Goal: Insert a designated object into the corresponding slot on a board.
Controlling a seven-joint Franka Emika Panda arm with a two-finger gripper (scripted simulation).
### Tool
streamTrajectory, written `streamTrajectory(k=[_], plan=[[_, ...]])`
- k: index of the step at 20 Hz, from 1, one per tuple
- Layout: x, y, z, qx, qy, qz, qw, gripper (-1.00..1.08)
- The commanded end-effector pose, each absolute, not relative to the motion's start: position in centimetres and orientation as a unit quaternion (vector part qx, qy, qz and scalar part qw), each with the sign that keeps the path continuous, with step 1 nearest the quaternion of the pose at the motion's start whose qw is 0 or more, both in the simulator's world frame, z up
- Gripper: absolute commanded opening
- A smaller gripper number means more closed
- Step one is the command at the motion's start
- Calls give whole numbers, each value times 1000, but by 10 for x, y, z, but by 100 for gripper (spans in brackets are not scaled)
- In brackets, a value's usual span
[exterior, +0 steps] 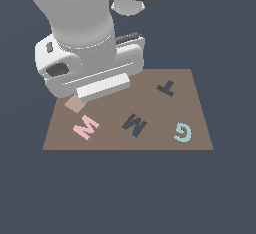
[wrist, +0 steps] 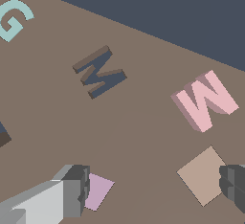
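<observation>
On the brown board (exterior: 150, 138), pink M (exterior: 85, 126) lying beside navy M slot (exterior: 134, 124), end effector (wrist: 155, 184) spread wide above, plain dark blue-grey surroundings.

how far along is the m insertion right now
Nothing looks done yet: the pink M lies on the board, apart from the dark M-shaped slot, which is empty. In hand: the gripper is open above the board, its fingers holding nothing, beside the tan square. Left: grasp the M, carry it over, insert it.
</observation>
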State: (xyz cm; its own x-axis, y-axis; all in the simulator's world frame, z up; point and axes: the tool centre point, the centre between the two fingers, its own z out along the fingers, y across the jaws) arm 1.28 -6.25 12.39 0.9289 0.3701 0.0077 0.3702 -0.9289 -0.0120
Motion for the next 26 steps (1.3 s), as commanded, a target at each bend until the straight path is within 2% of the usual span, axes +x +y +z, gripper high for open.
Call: streamTrajectory(k=[1,12,26], plan=[[19,-74,114,-973,-229,-2,6,100],[57,-109,74,-924,-382,-1,3,100],[86,-123,50,-881,-473,0,0,100]])
